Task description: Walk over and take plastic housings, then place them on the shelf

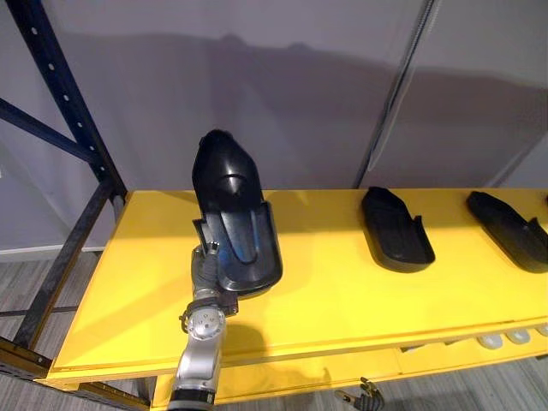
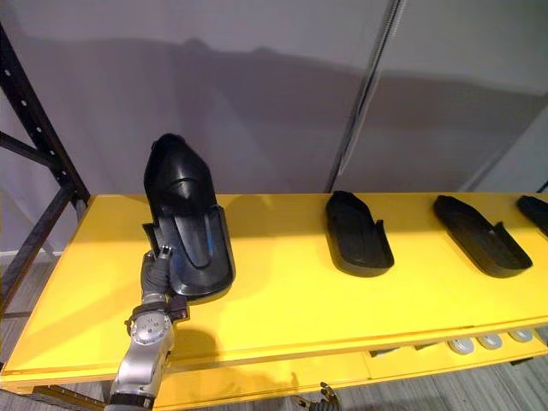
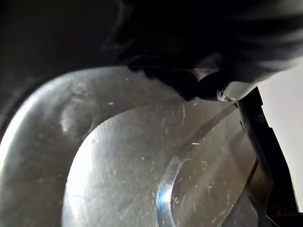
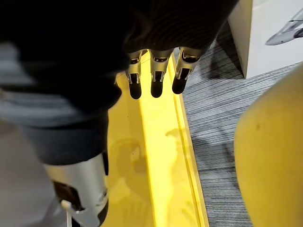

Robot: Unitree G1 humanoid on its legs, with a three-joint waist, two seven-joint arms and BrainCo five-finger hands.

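Note:
A black plastic housing [image 1: 233, 218] stands tilted, nearly upright, over the left part of the yellow shelf [image 1: 342, 300]. My left hand [image 1: 205, 257] grips it by its left side edge, toward the near end. In the left wrist view the housing's glossy inside [image 3: 123, 161] is very close, with a dark-tipped finger [image 3: 222, 87] curled against it. Two more black housings [image 1: 396, 229] [image 1: 509, 229] lie flat on the shelf to the right, and the tip of a third [image 2: 535, 210] lies at the far right. My right hand [image 4: 154, 75] hangs with straight fingers beside the shelf's edge, holding nothing.
A dark blue rack upright [image 1: 64, 103] with a diagonal brace stands at the shelf's left end. A grey wall and a metal pole [image 1: 394, 94] rise behind the shelf. Small pale parts [image 1: 505, 338] sit on a lower level. A white box [image 4: 270, 33] stands on the grey floor.

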